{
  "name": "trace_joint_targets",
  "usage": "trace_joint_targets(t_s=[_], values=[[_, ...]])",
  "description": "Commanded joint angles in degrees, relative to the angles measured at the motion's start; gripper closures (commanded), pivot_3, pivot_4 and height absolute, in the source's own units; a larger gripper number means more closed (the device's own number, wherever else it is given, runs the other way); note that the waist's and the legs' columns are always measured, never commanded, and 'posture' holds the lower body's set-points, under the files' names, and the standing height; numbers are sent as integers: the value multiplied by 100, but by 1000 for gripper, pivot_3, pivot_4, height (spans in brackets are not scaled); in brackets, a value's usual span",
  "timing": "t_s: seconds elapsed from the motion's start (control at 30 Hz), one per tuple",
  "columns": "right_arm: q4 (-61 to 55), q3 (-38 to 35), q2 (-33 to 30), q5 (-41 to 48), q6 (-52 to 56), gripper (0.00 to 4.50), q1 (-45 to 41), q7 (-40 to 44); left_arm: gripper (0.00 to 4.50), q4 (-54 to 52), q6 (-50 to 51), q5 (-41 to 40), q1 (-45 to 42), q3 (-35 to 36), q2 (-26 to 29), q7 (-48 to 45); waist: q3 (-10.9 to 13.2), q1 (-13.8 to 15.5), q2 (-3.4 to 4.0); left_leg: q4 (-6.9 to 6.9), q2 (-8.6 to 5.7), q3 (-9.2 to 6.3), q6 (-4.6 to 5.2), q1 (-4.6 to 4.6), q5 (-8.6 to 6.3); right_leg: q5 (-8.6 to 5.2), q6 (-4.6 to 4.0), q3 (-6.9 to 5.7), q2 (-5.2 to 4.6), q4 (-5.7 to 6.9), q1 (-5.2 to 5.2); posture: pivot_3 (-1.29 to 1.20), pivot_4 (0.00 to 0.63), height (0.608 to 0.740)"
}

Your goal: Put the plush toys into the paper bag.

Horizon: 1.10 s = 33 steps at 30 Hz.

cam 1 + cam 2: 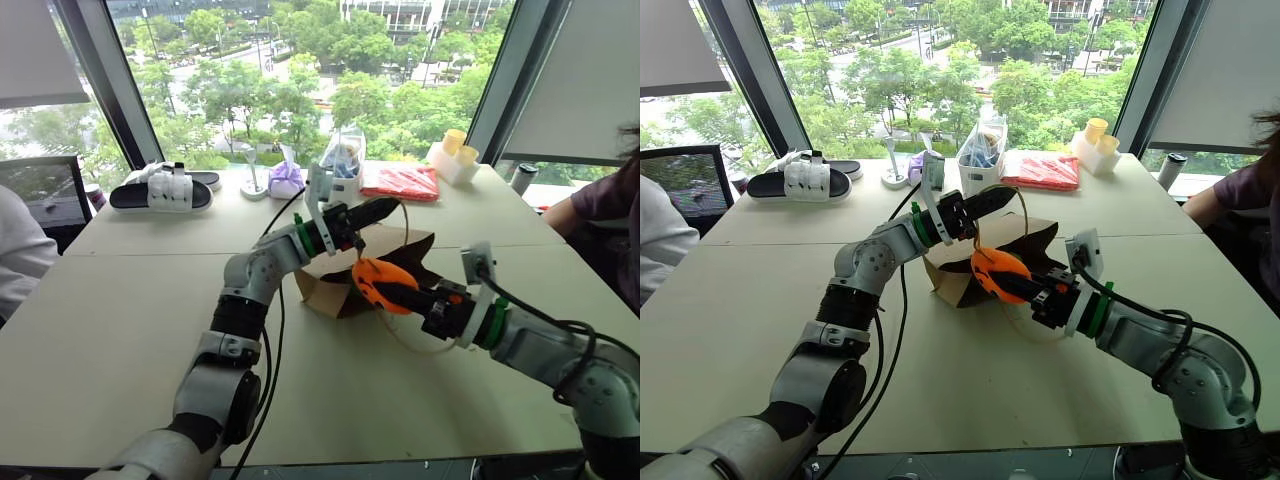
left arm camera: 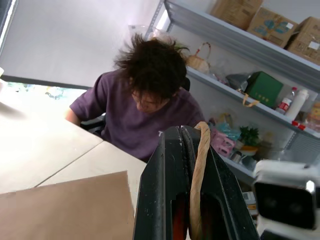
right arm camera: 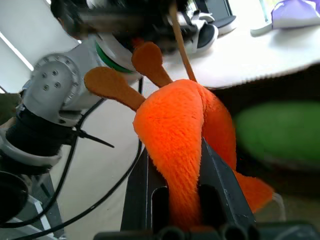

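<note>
Pale tabletop by a big window, with a plain brown kraft paper bag (image 1: 335,285) lying at its middle. Left gripper (image 1: 385,210) clamped on the bag's thin tan cord handle (image 2: 199,170), lifting the mouth open. Right gripper (image 1: 400,291) pinched tight on the bright orange plush toy (image 1: 378,277), just at that mouth. Light green rounded plush toy (image 3: 280,132) apparently already inside the bag. One toy seemingly in, one not yet released.

Left arm is extending forward, bent at the elbow, its left gripper (image 1: 392,208) clamping fully closed and pointing right, slightly upward. Right arm is reaching in from the right, right gripper (image 1: 388,288) pinching nearly closed, pointing left
</note>
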Motion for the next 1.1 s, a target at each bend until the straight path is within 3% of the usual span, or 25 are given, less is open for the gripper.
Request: trace_joint_targets(t_s=[0.03,0.3,0.47,0.83,1.1], values=[[351,123,146,-633,-459,4472,-115,314,4500,-315,94,-202,-96,154,-5,-4,0,-3,0,1,0,1,0,0,0,0,0,0,0,0,0,0,150,740],[441,-97,192,-778,-416,4472,-7,650,4500,-502,297,-398,-64,348,4,142,0,3,0,1,0,-3,-1,-1,0,0,0,0,0,0,-1,0,150,740],[644,-282,335,-954,-435,4472,-68,346,4500,-688,711,-884,-107,536,-24,78,0,2,0,2,0,-3,-1,-2,0,0,0,0,0,0,0,0,150,740],[1356,137,720,-1725,-190,4472,-1361,-5,4500,-1074,1037,-869,168,72,36,-222,0,-24,2,1,1,-1,-2,-1,1,1,-1,2,1,2,-5,0,150,740],[1698,972,722,-2547,384,4472,-2256,-30,4500,-1149,970,-836,278,-23,40,-180,-1,1,3,0,-1,-7,-3,-4,1,1,-2,0,1,4,-8,0,150,740]])
